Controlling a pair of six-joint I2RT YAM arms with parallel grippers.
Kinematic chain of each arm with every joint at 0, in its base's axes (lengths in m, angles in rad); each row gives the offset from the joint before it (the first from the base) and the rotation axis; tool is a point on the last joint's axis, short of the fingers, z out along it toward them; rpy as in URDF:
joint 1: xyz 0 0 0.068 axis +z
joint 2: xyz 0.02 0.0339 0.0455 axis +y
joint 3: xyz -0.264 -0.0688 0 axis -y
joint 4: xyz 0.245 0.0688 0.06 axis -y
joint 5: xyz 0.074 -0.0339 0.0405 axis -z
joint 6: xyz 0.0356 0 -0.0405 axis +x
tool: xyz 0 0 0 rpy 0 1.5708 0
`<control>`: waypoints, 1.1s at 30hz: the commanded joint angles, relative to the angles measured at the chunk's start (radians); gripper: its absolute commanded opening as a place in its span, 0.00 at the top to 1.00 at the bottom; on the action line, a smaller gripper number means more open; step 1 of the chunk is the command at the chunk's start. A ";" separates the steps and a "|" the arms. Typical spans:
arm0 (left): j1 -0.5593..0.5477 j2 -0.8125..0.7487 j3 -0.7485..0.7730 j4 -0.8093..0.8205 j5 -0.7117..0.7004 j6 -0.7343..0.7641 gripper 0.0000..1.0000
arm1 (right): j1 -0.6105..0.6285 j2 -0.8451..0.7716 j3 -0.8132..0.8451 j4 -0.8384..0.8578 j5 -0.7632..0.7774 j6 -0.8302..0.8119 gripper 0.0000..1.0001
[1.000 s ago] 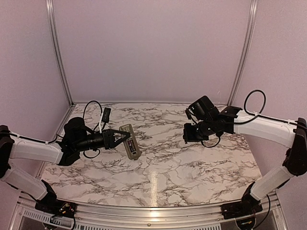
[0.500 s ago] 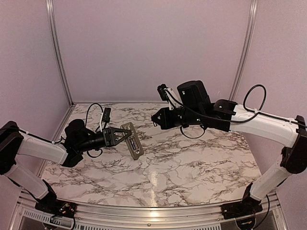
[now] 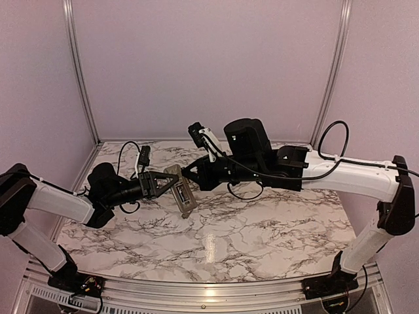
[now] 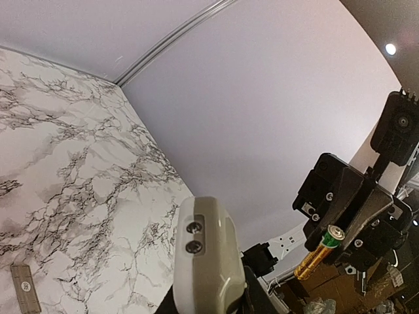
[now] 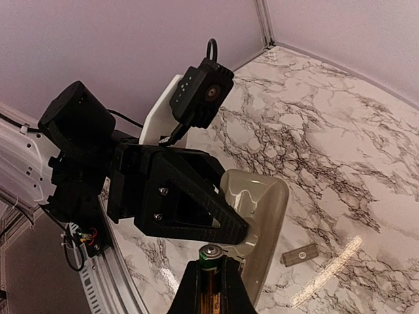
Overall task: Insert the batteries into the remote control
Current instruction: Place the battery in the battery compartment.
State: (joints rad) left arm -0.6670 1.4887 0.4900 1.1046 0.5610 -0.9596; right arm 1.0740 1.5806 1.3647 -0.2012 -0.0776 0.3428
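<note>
L pincer grips remote; R pincer clamps gold battery, tip just beside remote's end.

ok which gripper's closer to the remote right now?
Left. The left gripper is clamped on the remote control. The right gripper, carrying a gold battery, is close to the remote's far end and faces it; contact can't be told.

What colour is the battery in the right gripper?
Gold battery with a green end, clearest in the left wrist view.
</note>
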 commanded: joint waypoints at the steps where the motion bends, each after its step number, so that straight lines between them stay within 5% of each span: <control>1: 0.013 0.026 -0.008 0.128 0.035 -0.066 1.00 | 0.015 0.018 0.007 0.041 -0.018 -0.020 1.00; 33: 0.031 0.038 -0.025 0.244 0.039 -0.159 1.00 | 0.055 0.071 -0.049 0.043 0.089 -0.074 1.00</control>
State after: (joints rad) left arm -0.6456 1.5127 0.4690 1.2686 0.5858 -1.1057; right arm 1.1179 1.6344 1.3235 -0.1459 -0.0380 0.2901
